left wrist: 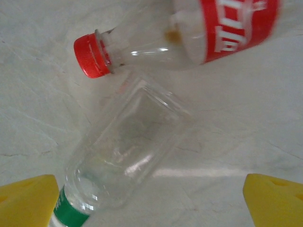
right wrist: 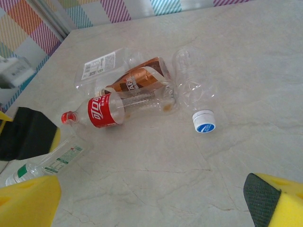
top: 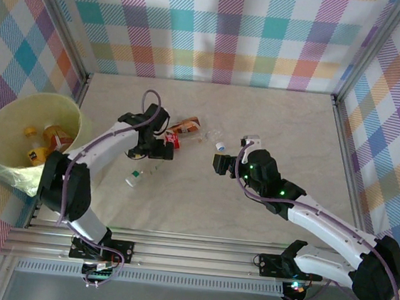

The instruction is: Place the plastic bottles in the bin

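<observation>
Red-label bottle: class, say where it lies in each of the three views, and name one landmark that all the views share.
Top external: the red-label bottle lies left of centre, mid-table.
Left wrist: it runs along the top edge, red cap at left.
Right wrist: it lies left of centre, cap pointing left.
Shared landmark: the green-label bottle, near its cap.

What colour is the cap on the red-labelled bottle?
Red; the cap shows best in the left wrist view.
</observation>
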### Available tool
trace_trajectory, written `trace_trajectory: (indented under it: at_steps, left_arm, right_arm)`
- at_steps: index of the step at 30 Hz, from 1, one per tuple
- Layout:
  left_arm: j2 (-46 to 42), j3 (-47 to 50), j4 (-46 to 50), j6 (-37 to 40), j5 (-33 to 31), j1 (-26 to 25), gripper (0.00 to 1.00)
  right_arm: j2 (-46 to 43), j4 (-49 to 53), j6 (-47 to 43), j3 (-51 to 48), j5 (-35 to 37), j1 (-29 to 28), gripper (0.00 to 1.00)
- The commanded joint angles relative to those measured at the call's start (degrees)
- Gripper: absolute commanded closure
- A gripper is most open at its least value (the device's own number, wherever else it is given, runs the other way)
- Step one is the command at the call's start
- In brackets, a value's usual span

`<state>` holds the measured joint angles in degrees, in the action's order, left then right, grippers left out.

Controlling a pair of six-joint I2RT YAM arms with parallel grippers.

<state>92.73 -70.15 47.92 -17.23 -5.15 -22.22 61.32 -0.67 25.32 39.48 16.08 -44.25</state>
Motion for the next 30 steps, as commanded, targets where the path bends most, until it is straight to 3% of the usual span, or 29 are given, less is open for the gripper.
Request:
trace_trajectory:
  at_steps: [1,5,10,20,30]
  left_arm:
    - [1.83,2.03,-3.73,1.79,0.02,1.37,0.0]
    - [2.94,3.26,-6.87,4.3,0.01,1.65,0.0]
    - [2.78,4.45,-7.94,3.81,5.77,1.15,0.0]
    - [-2.02,6.95,-8.23,2.14,13.04,-4.02,0.0]
    - [0.22,6.0,-2.63,7.19,2.32,-9.51,0.0]
  right_arm:
    - [-1.16,0.25,1.04,-0.31,1.05,0.22,0.0]
    - [-1.54,0.67,1.05,-0.39,1.76,0.23,0.0]
    - [-1.49,0.86,1.31,-0.58,2.2,0.22,0.0]
    - [0.51,0.19,1.42,0.15,1.74,0.27,0.0]
    - [-0.04,1.11,1.88,0.07,2.25,0.22,0.0]
